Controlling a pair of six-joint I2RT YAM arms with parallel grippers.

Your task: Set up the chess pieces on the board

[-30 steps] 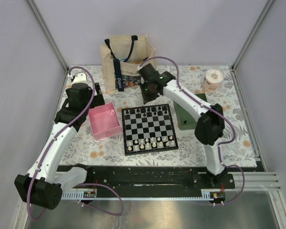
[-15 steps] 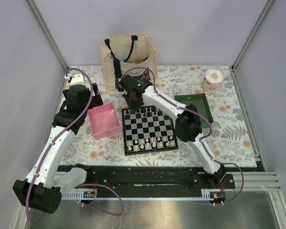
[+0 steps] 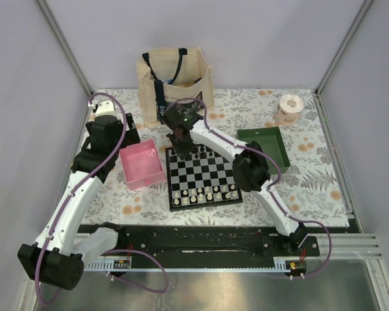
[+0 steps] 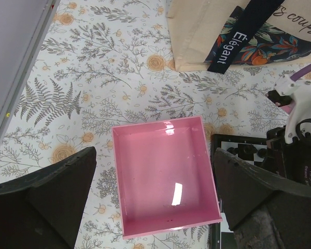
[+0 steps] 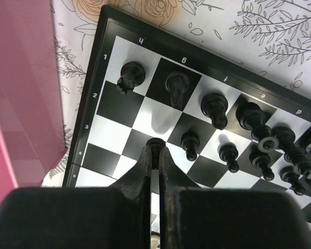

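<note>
The board (image 3: 204,173) lies mid-table, black chess pieces (image 3: 204,151) along its far rows. My right gripper (image 3: 182,145) hangs over the board's far left corner. In the right wrist view the right gripper (image 5: 155,151) is shut on a small black pawn (image 5: 155,142), held just above a square beside two standing pawns (image 5: 190,141). Larger black pieces (image 5: 131,74) stand on the back row of the board (image 5: 108,136). My left gripper (image 4: 153,202) is open above the empty pink tray (image 4: 163,171), nothing between its fingers.
White pieces (image 3: 204,193) fill the board's near rows. The pink tray (image 3: 142,165) sits left of the board, a green tray (image 3: 264,146) to its right. A tote bag (image 3: 175,81) stands at the back and a tape roll (image 3: 289,108) at the far right.
My right arm has shifted a little left to the board's far left corner and come down there. The left arm has barely moved.
</note>
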